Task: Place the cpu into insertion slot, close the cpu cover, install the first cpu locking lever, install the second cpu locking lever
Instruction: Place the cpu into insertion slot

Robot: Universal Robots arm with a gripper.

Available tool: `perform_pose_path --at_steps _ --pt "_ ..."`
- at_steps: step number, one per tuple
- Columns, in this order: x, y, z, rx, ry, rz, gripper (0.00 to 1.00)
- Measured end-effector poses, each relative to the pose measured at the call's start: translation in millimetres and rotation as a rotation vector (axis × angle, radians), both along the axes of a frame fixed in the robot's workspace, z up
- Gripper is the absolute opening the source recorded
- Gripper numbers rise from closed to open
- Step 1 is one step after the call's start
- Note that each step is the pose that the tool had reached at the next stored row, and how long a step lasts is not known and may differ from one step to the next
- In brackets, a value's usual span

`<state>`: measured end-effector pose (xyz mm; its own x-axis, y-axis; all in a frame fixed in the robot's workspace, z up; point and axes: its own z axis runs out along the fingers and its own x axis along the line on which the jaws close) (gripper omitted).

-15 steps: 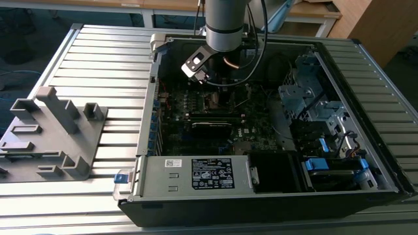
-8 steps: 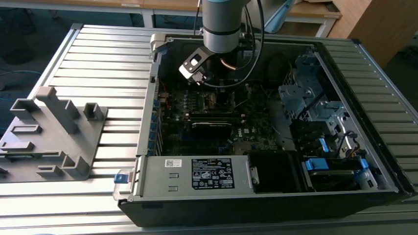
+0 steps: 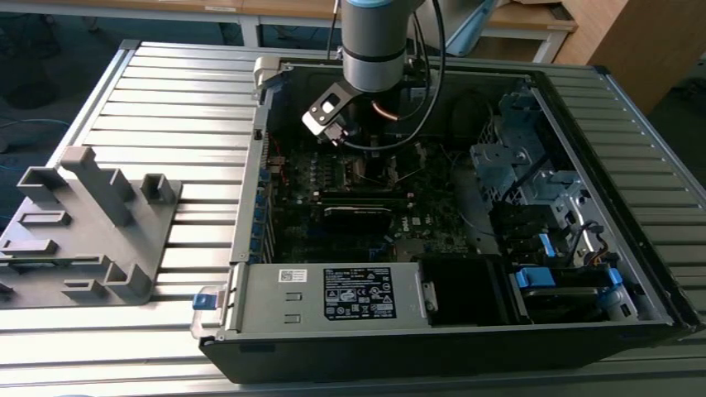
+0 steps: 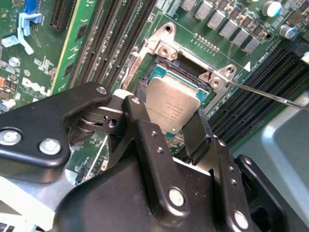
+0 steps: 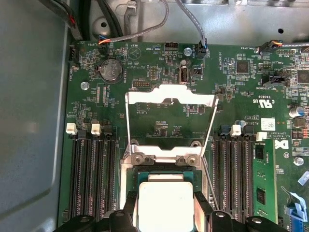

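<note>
1. The open black and silver metal computer case (image 3: 441,351) lies open side up on the ribbed grey metal table (image 3: 165,107). Inside it sit the dark green motherboard (image 5: 231,77) and a silvery metal box with a dark label (image 3: 287,298).
2. The black metal end effector (image 4: 170,116) reaches down into the case. Its two flat fingers (image 4: 137,116) are drawn in narrow, pressing on opposite edges of the cpu (image 5: 166,203), a small flat square chip with a dull, pale grey metal top.
3. Directly under the end effector is the insertion slot (image 4: 179,72), a square socket with a dark inner edge and silvery metal brackets at its corners. The cpu sits over it; whether it is fully seated cannot be told.
4. Just beyond the end effector, the cpu cover (image 5: 169,95), a thin silvery metal frame with a large square window, is swung open on its hinge at the slot's edge. Green board shows through the window.
5. A thin silvery wire lever (image 4: 270,96) juts out to one side of the end effector, apart from the fingers.
6. Long black ribbed memory slots (image 5: 91,174) flank the end effector on both sides.
</note>
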<state>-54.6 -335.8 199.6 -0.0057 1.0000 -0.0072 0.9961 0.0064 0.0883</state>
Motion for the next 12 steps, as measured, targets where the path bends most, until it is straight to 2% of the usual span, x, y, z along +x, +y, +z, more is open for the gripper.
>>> perform_pose_path --at_steps 12 --pt "-0.6 1.6 -2.1 0.0 0.0 0.0 0.54"
